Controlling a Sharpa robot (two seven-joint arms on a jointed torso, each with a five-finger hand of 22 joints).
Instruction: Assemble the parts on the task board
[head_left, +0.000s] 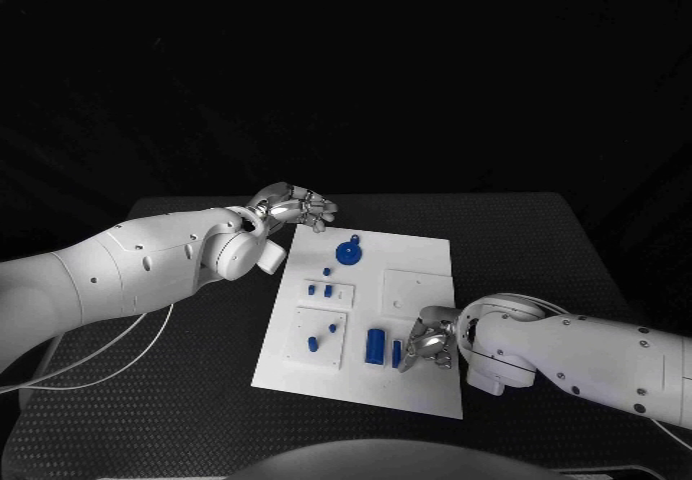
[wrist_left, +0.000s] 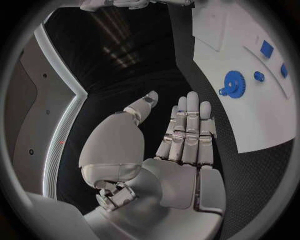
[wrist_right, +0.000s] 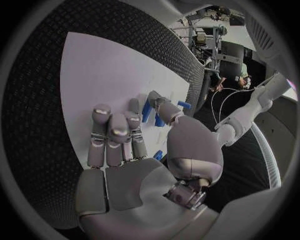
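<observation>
Left hand (head_left: 296, 211) parked just off the far left corner of the task board (head_left: 418, 262), fingers (wrist_left: 187, 125) stretched out nearly straight and a little apart, holding nothing. Blue gear (head_left: 349, 250) just beyond those fingertips, on the board's far part, with a small blue peg (wrist_left: 259, 76) beside it. Nearer along the board's left side, small blue parts in two raised white panels (head_left: 320, 336): some in the upper one, two more (head_left: 313, 343) in the lower.

Toward the near middle of the board, a blue block (head_left: 376, 345), longish and lying flat, just beside the right fingers. Between that block and the fingers, a thinner blue piece (head_left: 397, 351), partly hidden. Right hand (head_left: 430, 343) low over the board's near right part, palm down, fingers (wrist_right: 119, 135) curled and thumb reaching toward the blue pieces (wrist_right: 147, 111). Possibly touching the thin one, though contact hard to confirm; nothing clearly gripped.

Judged as an early step: picking up a loose part with the right hand, most pieces not yet seated. Next move likely calls for closing thumb and fingers round the thin piece without nudging the block alongside, then lifting clear before carrying it to its slot. Left hand well placed to steady the board's corner on the black surface (head_left: 534, 230) if needed.
</observation>
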